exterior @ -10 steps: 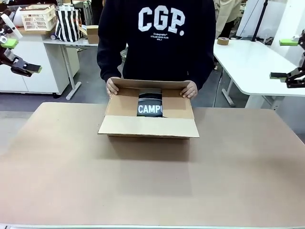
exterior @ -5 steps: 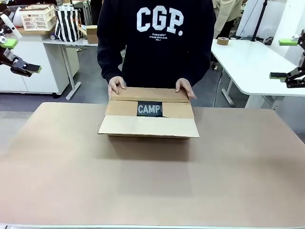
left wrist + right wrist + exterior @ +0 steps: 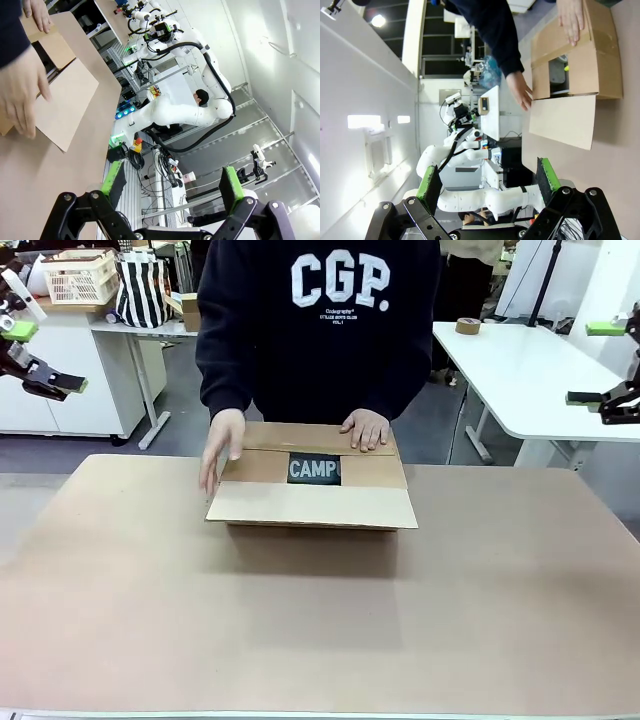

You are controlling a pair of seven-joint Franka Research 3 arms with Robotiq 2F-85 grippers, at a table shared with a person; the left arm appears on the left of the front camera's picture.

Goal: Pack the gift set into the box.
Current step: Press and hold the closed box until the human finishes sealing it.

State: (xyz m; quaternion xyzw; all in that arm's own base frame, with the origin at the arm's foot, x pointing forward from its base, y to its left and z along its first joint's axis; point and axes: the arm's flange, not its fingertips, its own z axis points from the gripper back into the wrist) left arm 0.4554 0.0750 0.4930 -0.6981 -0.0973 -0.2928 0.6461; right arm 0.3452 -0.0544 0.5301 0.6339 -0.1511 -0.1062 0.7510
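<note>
There is one box [image 3: 312, 505], one black item printed "CAMP" [image 3: 314, 469] inside it, two hands of the person and two grippers. The box sits on the brown table [image 3: 320, 630], just above the centre of the front view and at the table's far edge, right in front of the person. Its long axis runs left to right across the picture and its opening faces up. The far flap is folded down over the top, the near flap lies spread out towards the camera, and the black item shows in the gap between them.

One hand [image 3: 366, 428] rests flat on the far flap, to the right of centre. The other hand [image 3: 222, 445] hangs at the box's left edge, fingers pointing down.

The left gripper [image 3: 48, 358] hovers at the upper left of the frame, well apart from the box, its jaws spread wide with nothing between them. The right gripper [image 3: 593, 362] hovers at the upper right, likewise spread wide and empty.
</note>
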